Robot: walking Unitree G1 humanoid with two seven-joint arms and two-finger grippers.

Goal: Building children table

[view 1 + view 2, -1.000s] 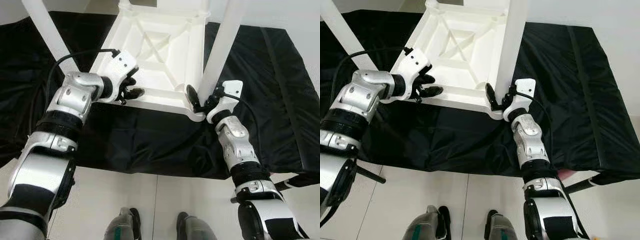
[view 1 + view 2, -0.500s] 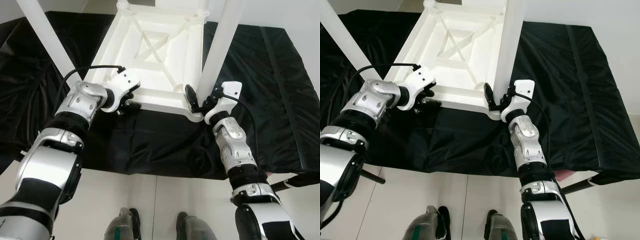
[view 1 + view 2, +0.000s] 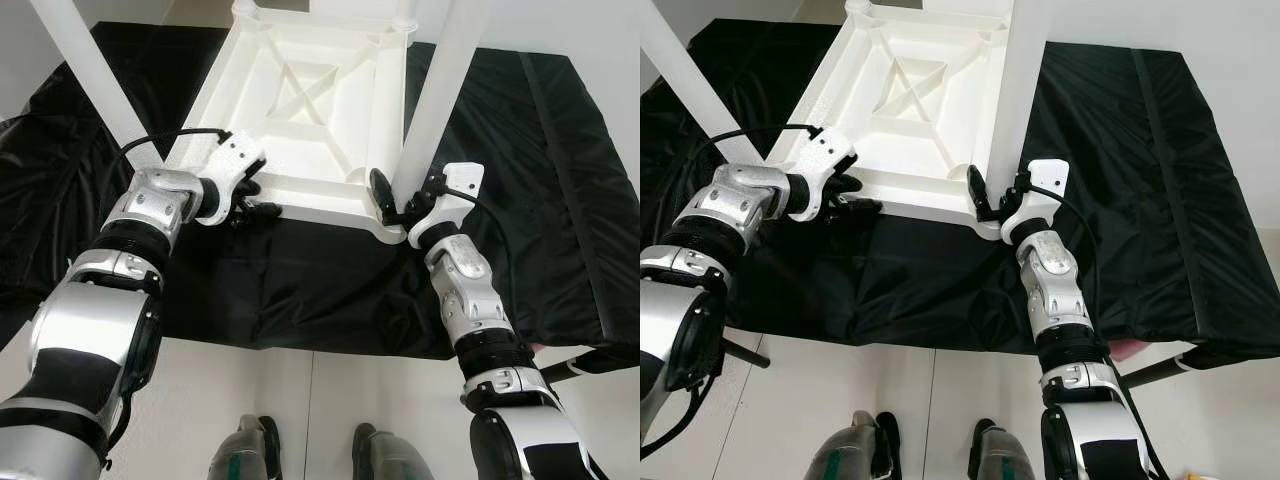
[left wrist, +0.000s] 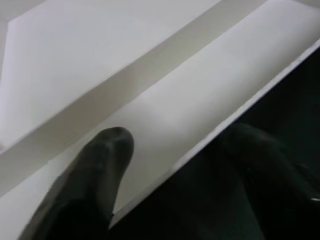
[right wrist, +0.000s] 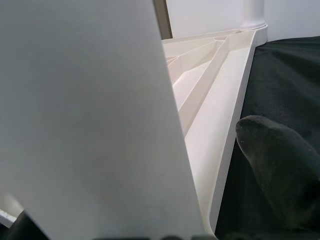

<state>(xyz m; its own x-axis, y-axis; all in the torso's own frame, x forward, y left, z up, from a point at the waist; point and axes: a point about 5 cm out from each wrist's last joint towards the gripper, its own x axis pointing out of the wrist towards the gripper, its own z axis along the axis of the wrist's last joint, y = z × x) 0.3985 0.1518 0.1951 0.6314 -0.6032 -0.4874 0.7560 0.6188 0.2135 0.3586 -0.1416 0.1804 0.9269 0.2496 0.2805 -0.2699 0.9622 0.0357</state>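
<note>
The white children's table (image 3: 320, 110) lay upside down on a black cloth (image 3: 300, 280), legs up. The right gripper (image 3: 392, 206) clasped the near-right leg (image 3: 432, 100) at its base, likely to seat it, while the left gripper (image 3: 252, 203) straddled the near rim, apparently to steady it.

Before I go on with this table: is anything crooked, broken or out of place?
Nothing looks damaged. The white table lies upside down on the black cloth, legs pointing up, as assembly needs. The left gripper straddles its near rim; the right gripper sits around the near-right leg. The cloth is only wrinkled.
</note>
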